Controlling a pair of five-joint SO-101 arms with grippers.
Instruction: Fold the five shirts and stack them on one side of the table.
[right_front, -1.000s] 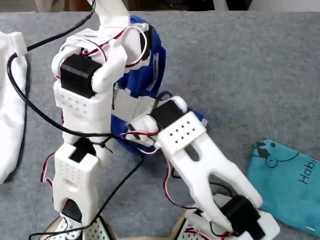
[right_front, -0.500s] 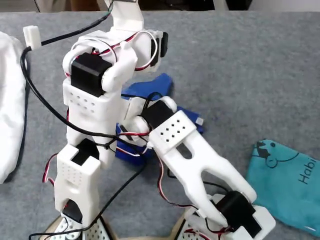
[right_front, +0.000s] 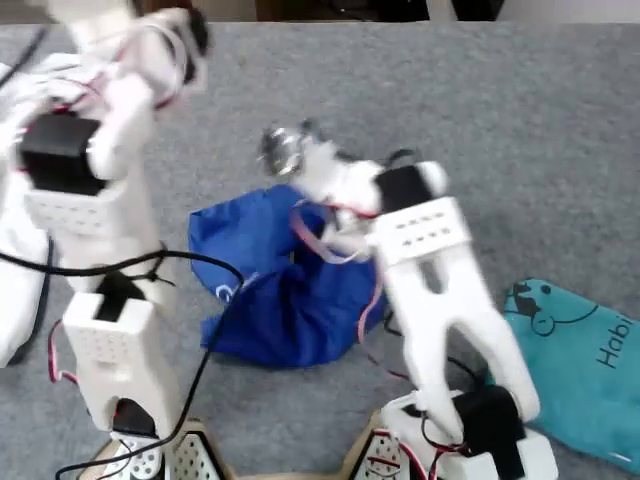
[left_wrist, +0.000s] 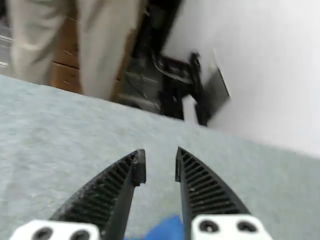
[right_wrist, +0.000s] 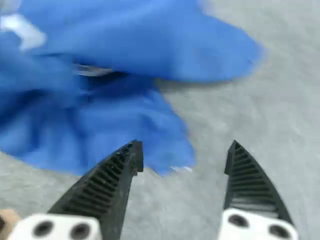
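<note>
A blue shirt (right_front: 285, 300) lies in a crumpled heap on the grey table between the two arms. My right gripper (right_wrist: 185, 150) hangs open just above one edge of the blue shirt (right_wrist: 125, 50), with nothing between its fingers. In the high view the right gripper (right_front: 285, 150) is at the shirt's far side. My left gripper (left_wrist: 160, 165) is raised and points out over the table's far edge, its fingers a little apart and empty. A corner of the blue shirt (left_wrist: 167, 227) shows below it.
A teal shirt (right_front: 575, 365) lies flat at the right edge of the table. A white shirt (right_front: 15, 290) lies along the left edge, partly behind the left arm (right_front: 85, 200). Black cables (right_front: 215, 300) trail over the blue shirt.
The left arm has swung left and lifted away, and the right arm has shifted right. The blue shirt, held up before, has dropped and now lies uncovered in a heap.
</note>
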